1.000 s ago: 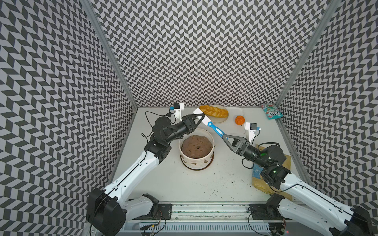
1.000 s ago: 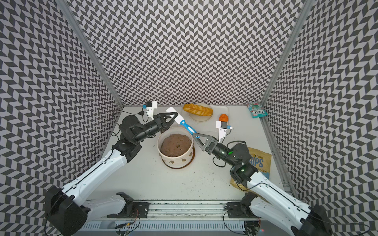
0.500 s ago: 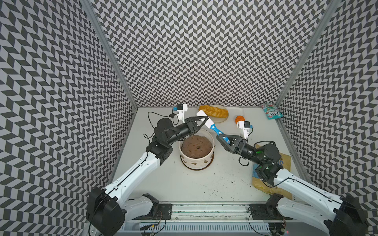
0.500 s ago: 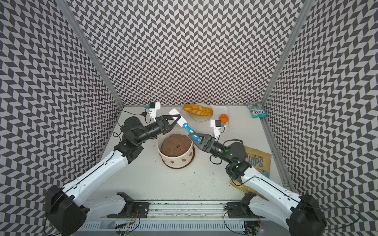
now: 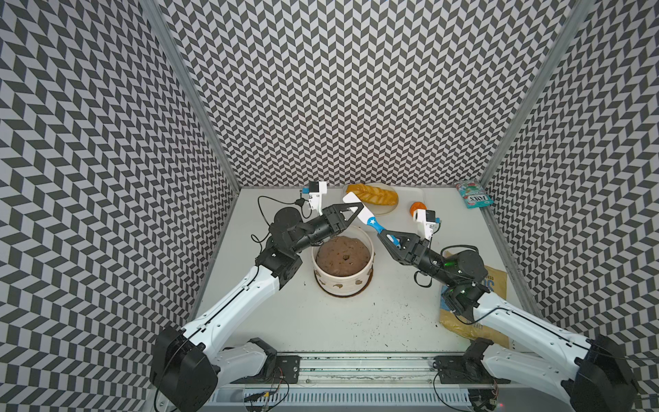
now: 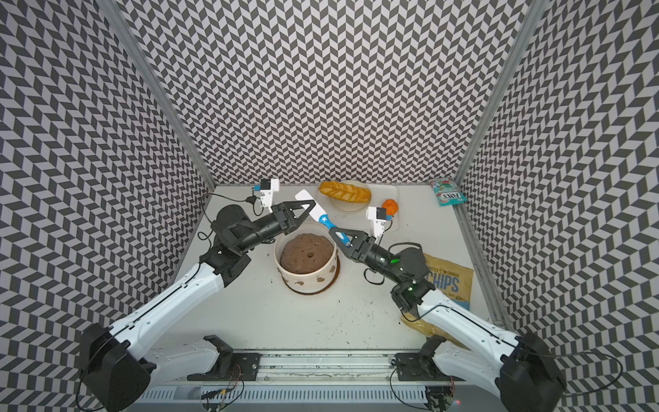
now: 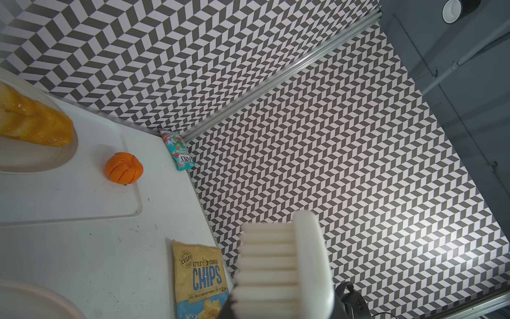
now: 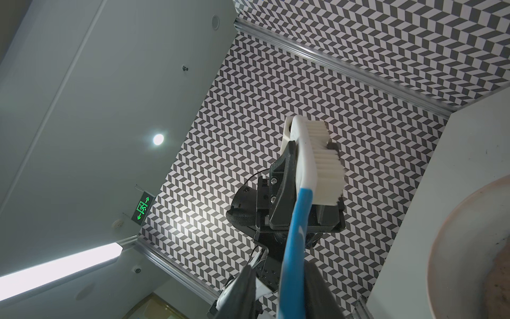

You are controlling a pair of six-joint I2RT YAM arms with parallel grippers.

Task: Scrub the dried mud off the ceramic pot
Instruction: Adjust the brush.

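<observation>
left arm (image 5: 231,303), right arm (image 5: 527,323): white shells, black joints, looping black cables (image 5: 259,207), white wrist camera blocks (image 5: 316,191) with blue tabs. left gripper (image 5: 358,208), right gripper (image 5: 384,236): black triangular frames.

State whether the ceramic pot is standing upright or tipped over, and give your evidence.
Upright. The ceramic pot sits flat on its brown saucer, its open mouth facing up with soil inside.

left tool (image 5: 357,207): clamped | right tool (image 5: 383,236): clamped | arms: raised, tips near

We see the right gripper (image 5: 388,238), wide open at the end of the brush (image 5: 371,221) a second ago, now further up its blue handle, jaws seemingly closed around it.
</observation>
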